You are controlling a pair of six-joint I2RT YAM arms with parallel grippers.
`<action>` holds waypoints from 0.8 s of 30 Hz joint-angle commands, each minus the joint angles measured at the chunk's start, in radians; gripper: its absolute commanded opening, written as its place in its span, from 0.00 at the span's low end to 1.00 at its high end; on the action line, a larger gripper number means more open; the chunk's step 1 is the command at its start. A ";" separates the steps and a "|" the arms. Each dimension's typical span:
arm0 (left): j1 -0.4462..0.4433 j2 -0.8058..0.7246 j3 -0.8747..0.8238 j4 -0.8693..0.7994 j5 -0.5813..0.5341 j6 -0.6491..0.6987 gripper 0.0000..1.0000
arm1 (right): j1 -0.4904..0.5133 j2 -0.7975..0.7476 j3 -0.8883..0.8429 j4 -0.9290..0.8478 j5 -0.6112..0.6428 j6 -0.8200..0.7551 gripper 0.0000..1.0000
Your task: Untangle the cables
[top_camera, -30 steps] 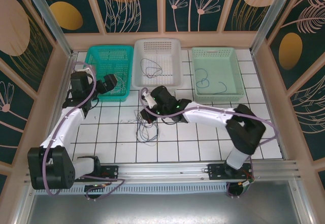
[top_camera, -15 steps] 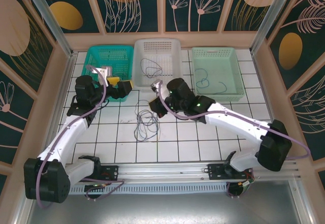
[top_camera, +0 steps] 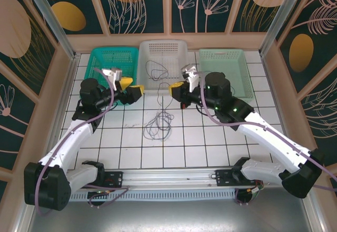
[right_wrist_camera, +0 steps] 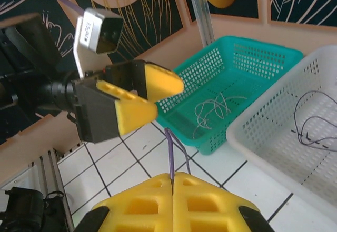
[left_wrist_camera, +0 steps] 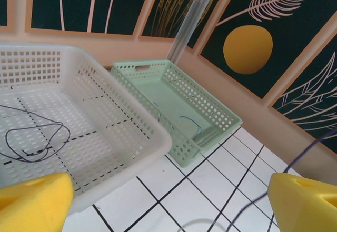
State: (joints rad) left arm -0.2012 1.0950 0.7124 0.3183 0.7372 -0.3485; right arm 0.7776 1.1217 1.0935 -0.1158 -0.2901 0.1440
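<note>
On the table (top_camera: 116, 137), just in front of the white basket (top_camera: 162, 43), a loose tangle of cables (top_camera: 158, 122) lies on the tiles; the right pincer (top_camera: 176, 89), at the basket's front right corner, is clenched on one purple strand (right_wrist_camera: 172, 153); the left pincer (top_camera: 135, 92), at its front left corner, gapes released; inside the basket lies a dark loop (top_camera: 157, 72); left of it, a teal basket (right_wrist_camera: 247, 53) holds pale wires (right_wrist_camera: 213, 108); right of it, a green basket (top_camera: 221, 52) holds another dark wire (top_camera: 210, 84).

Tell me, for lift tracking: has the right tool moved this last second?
Yes. The right tool, shut on a cable, moved right and up the view, to the white basket's front right corner.
</note>
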 commanded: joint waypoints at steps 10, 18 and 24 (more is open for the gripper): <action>-0.163 0.064 -0.005 0.082 0.031 0.011 0.92 | -0.035 0.023 0.123 0.005 -0.070 -0.011 0.00; -0.228 0.085 -0.036 0.142 -0.002 -0.002 0.89 | -0.045 0.014 0.101 0.078 -0.013 0.019 0.00; -0.289 0.125 -0.013 0.164 0.037 0.005 0.88 | -0.052 0.015 0.134 0.126 0.045 0.031 0.00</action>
State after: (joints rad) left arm -0.4526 1.2003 0.6872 0.4194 0.7448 -0.3450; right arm 0.7322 1.1416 1.1893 -0.0692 -0.2848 0.1585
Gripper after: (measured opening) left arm 0.884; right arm 0.053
